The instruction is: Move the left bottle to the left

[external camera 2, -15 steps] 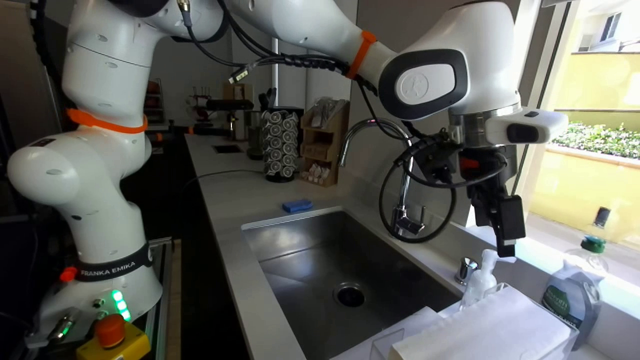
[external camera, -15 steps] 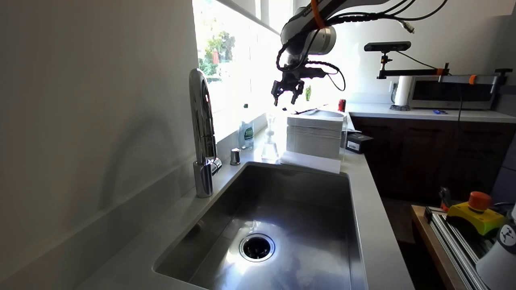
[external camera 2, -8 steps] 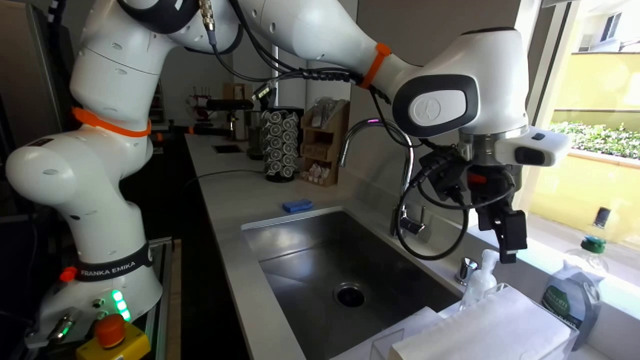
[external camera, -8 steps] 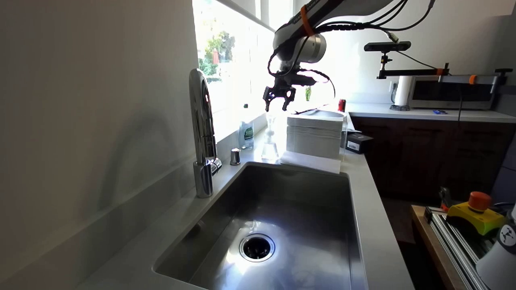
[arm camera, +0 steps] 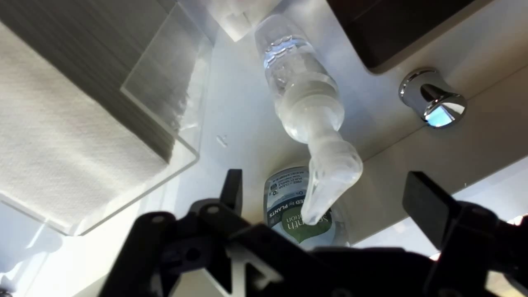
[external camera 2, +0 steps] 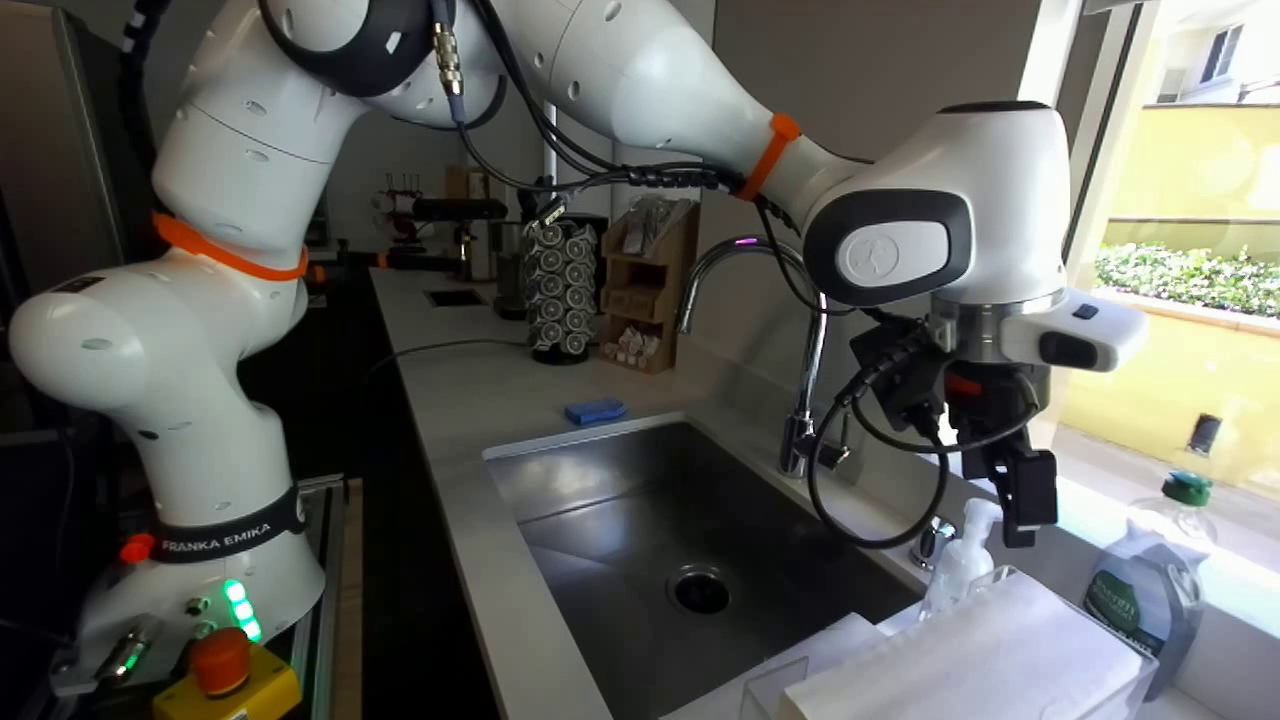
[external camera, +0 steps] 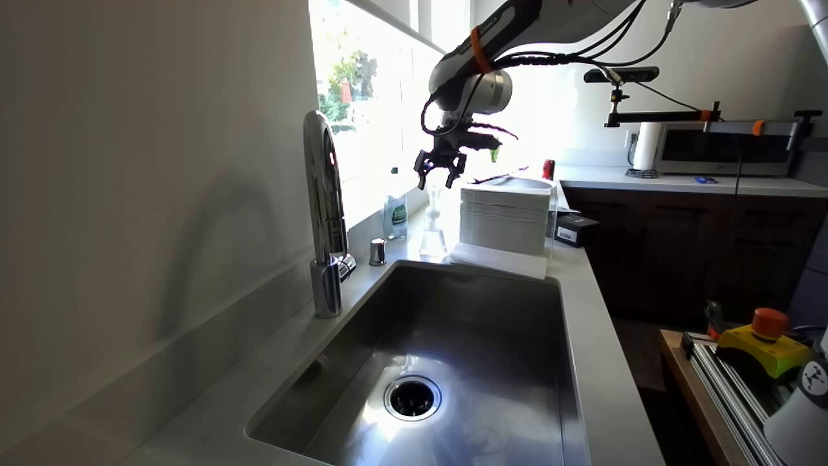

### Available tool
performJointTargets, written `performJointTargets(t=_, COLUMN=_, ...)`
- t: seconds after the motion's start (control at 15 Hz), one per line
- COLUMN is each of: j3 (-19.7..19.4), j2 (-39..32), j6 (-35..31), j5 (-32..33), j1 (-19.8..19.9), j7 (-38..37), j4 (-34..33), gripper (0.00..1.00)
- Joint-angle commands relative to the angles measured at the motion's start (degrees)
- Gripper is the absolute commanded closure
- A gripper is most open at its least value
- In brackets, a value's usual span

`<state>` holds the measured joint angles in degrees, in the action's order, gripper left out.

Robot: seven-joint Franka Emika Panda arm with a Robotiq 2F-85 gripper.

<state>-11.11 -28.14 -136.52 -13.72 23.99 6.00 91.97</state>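
The gripper (external camera: 435, 185) is hanging over the counter (external camera: 608, 362), its fingers (arm camera: 233, 187) standing well apart in a released pose. The pump (arm camera: 313, 109) and the soap (arm camera: 284, 210) are standing upright on the counter; which bottle is counting as the left one, I cannot tell. In the wrist view the pump's nozzle is showing between the fingers, clear of both. The soap is standing near the pump, closer to the window (external camera: 362, 77), its label partly hiding behind the nozzle. In an exterior view the fingertips (external camera 2: 1020, 535) are hanging just beside the pump's head, toward the soap.
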Motion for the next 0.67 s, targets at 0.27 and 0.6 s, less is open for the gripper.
performJointTargets(t=0.27, j3=1.96, j2=-2.36, j6=1.93, j5=-2.56, j1=1.21, j7=-0.32, j4=-3.32, gripper=0.01)
performJointTargets(t=0.6, j3=2.21, j2=-2.61, j6=1.92, j5=-2.35, j1=1.09, j7=-0.49, j4=-3.52, gripper=0.47)
